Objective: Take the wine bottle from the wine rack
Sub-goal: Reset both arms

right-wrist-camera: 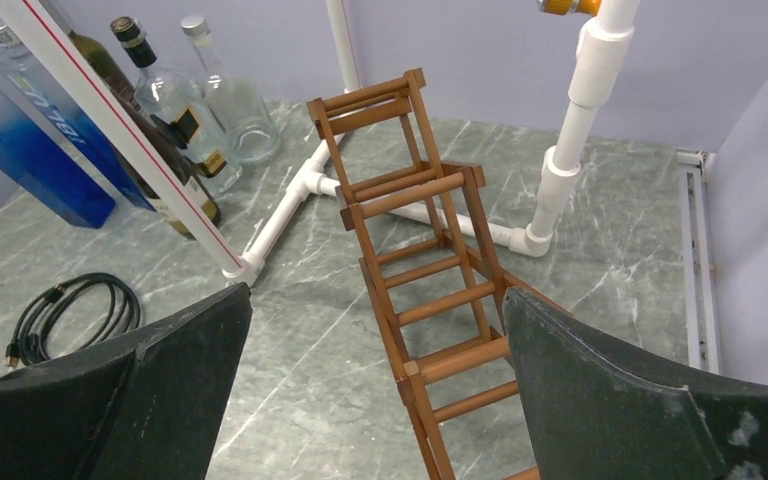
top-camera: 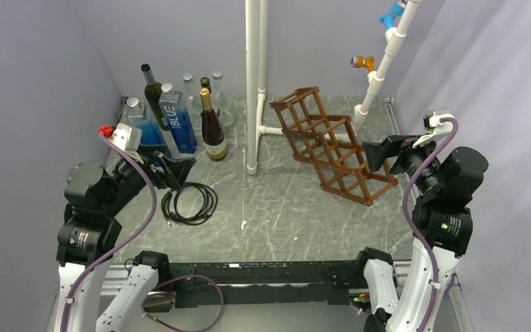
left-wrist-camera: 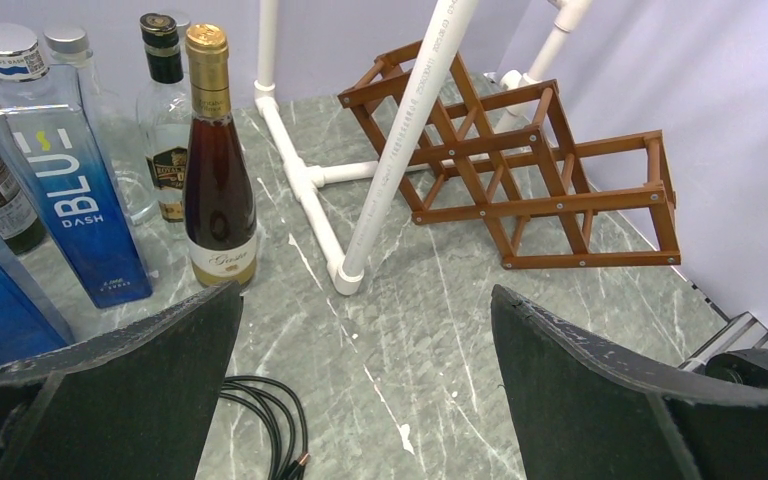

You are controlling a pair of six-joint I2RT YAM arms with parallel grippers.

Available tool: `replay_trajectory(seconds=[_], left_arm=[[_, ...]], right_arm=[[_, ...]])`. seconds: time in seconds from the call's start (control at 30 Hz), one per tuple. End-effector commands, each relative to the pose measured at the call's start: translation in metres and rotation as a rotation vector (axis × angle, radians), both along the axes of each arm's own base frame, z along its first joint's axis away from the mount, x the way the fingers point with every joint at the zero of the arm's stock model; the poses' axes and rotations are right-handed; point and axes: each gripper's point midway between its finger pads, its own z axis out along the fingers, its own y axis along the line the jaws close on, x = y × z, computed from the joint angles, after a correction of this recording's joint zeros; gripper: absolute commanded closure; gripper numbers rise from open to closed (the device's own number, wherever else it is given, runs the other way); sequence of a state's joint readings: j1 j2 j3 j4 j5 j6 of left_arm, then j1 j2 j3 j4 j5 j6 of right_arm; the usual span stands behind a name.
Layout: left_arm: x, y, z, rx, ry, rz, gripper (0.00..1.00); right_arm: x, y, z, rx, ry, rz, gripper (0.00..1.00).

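The brown wooden wine rack (top-camera: 332,145) lies tilted on the grey table right of centre, and I see no bottle in its cells (left-wrist-camera: 520,175) (right-wrist-camera: 430,270). A dark wine bottle (top-camera: 212,128) with gold foil stands upright at the back left (left-wrist-camera: 218,170), among other bottles. My left gripper (top-camera: 180,169) hovers open over the table near the bottles, with nothing between its fingers (left-wrist-camera: 365,295). My right gripper (top-camera: 368,155) is open at the rack's right end, its fingers well above the rack's bars without touching them (right-wrist-camera: 376,292).
Blue bottles (top-camera: 178,121), a green one (top-camera: 152,90) and clear ones (top-camera: 218,93) crowd the back left corner. A white pipe post (top-camera: 254,83) rises mid-table, a slanted pipe (top-camera: 384,66) at the back right. A coiled black cable (top-camera: 190,202) lies near the left gripper.
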State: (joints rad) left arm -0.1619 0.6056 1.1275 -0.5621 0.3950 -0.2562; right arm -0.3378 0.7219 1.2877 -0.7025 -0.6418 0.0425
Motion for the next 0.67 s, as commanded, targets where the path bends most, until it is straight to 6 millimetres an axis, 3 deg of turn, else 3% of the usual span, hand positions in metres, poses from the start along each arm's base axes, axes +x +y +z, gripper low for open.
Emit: replay_trajectory(seconds=[0.0,0.63], left_arm=[[-0.0007,0.0003,0.0036,0.012,-0.035,-0.002,0.0],[0.003,-0.0013,-0.0063,0.024,-0.019,-0.007,0.0]], right_arm=[[0.0005,0.0009,0.0086,0.014,-0.035,0.003,0.0],[0.0048,-0.0068,0.0039,0.004,-0.027,-0.023,0.0]])
